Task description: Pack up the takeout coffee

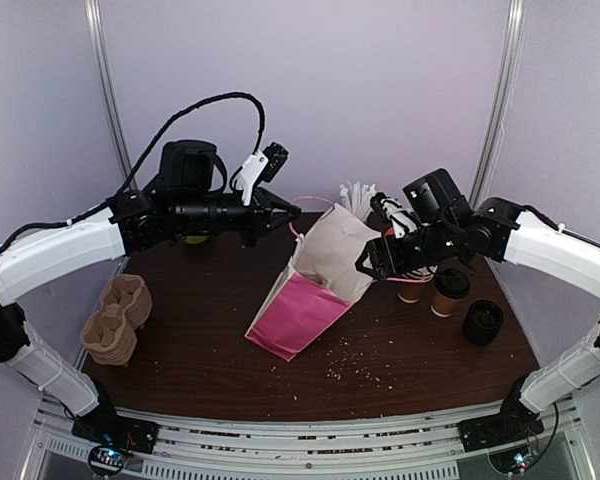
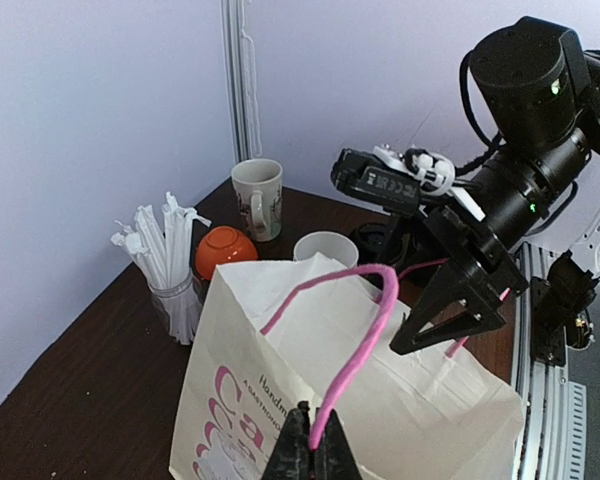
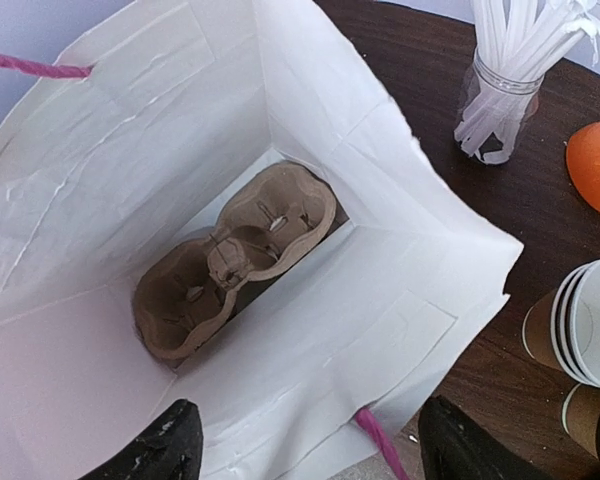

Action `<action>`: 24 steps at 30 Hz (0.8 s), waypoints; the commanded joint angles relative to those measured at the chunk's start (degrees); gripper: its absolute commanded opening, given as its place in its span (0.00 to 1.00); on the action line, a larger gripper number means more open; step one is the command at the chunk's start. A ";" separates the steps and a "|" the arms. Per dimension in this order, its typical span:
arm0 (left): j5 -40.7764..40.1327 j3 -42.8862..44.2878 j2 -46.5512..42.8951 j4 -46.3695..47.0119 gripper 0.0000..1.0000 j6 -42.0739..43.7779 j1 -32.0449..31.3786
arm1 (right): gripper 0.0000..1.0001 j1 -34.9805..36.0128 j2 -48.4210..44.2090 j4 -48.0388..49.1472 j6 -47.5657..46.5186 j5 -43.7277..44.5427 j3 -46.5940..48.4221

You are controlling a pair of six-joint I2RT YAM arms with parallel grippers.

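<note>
I see a dark brown table [image 1: 200, 350]. A pink and white paper bag [image 1: 305, 310] stands tilted in the middle. Brown cup trays [image 1: 115, 318] lie on the left. Brown paper cups [image 1: 446, 300] stand on the right. At the back are a jar of straws [image 2: 175, 300], an orange bowl [image 2: 225, 250] and a mug [image 2: 257, 198]. Crumbs [image 1: 355, 370] lie near the front.

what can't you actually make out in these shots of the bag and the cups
Top view: the inside of the bag, hidden by its own wall and the right gripper.
Right wrist view: the corner brown cup, cut by the frame edge; its top hardly shows.
Left wrist view: the print, cut by the bottom edge beside the left gripper, shut on the pink handle.
</note>
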 commanded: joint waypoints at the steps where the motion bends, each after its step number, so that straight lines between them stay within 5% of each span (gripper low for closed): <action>1: 2.00 -2.10 -2.71 1.67 0.00 -0.46 -0.09 | 0.76 -0.08 0.20 6.04 -0.22 2.94 -0.75; 11: 2.82 -3.65 -4.91 -1.47 0.00 1.46 -0.08 | 0.94 -0.13 -0.89 3.30 -6.97 6.66 5.13; 24: 3.99 -3.36 -6.01 -1.66 0.00 0.85 -0.16 | 0.92 -0.21 7.60 0.27 -14.66 7.48 11.11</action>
